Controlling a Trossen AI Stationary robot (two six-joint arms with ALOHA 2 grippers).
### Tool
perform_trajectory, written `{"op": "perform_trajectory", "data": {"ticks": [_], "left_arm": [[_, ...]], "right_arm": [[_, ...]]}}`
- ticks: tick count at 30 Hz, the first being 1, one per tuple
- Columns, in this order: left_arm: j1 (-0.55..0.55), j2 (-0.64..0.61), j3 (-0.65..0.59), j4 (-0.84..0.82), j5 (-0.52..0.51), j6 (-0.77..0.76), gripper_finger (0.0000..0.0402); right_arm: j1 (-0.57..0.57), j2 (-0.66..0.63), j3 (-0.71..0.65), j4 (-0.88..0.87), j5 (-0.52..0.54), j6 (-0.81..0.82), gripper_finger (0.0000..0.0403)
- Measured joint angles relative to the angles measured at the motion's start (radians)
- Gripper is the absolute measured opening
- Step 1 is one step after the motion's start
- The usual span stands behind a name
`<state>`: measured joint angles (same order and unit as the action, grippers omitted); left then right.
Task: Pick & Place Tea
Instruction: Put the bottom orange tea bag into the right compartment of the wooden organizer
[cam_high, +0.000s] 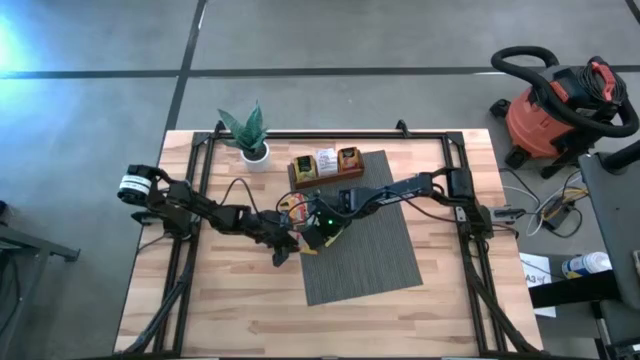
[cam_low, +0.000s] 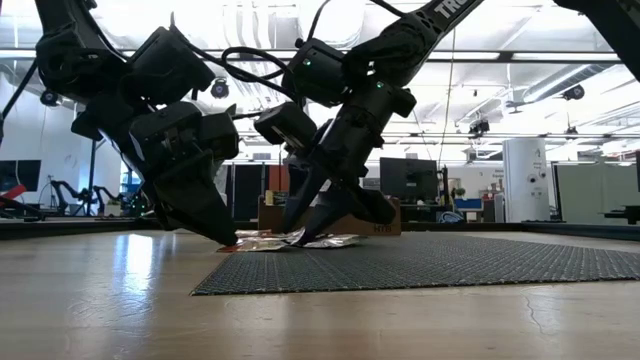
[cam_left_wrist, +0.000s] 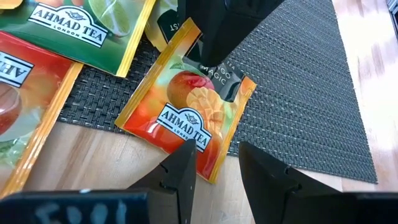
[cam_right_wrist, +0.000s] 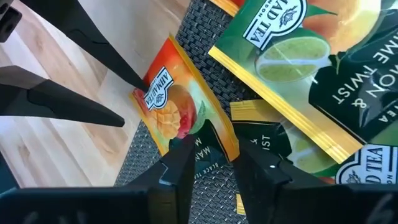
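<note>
Mango tea sachet (cam_left_wrist: 186, 115) lying half across the edge of the grey mat (cam_left_wrist: 298, 93), beside other sachets (cam_left_wrist: 93, 31), left gripper (cam_left_wrist: 214, 171) parted at one corner, right gripper (cam_right_wrist: 208, 165) straddling the opposite edge, grip undecidable.

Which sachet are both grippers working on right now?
The mango sachet, orange-yellow, lying across the mat's edge. The left gripper and right gripper meet at it; the green lime sachets lie aside.

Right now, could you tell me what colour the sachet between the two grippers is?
Orange-red with a yellow border and a mango picture: the mango sachet, clearest in the left wrist view.
</note>
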<state>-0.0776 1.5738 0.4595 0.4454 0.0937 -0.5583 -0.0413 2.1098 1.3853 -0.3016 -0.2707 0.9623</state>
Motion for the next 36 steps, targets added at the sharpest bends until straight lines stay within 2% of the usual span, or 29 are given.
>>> {"op": "perform_trajectory", "data": {"ticks": [7,11,17,22,27,32,36], "left_arm": [[0.0,0.0,0.0,0.001,-0.017,0.0,0.0123],[0.001,-0.001,0.0,0.002,-0.021,0.0,0.0123],[0.0,-0.003,0.0,0.005,-0.021,-0.026,0.0123],[-0.001,-0.006,0.0,0.03,-0.021,-0.049,0.0123],[-0.001,-0.008,0.014,0.133,-0.041,-0.048,0.0123],[-0.001,-0.008,0.077,0.101,-0.062,0.013,0.0123],[-0.001,-0.014,0.105,0.025,-0.071,0.035,0.0123]], "right_arm": [[0.009,0.0,0.0,0.019,0.005,-0.031,0.0107],[0.009,0.0,0.0,0.028,0.008,-0.039,0.0083],[0.009,-0.017,-0.001,0.023,0.01,-0.088,0.0019],[-0.001,-0.067,-0.001,-0.009,0.059,-0.132,0.0009],[-0.04,-0.128,0.012,-0.013,0.083,-0.223,0.0008],[-0.073,-0.149,0.087,-0.195,0.136,-0.359,0.0008],[-0.085,-0.158,0.195,-0.445,0.309,-0.577,0.0008]]}}
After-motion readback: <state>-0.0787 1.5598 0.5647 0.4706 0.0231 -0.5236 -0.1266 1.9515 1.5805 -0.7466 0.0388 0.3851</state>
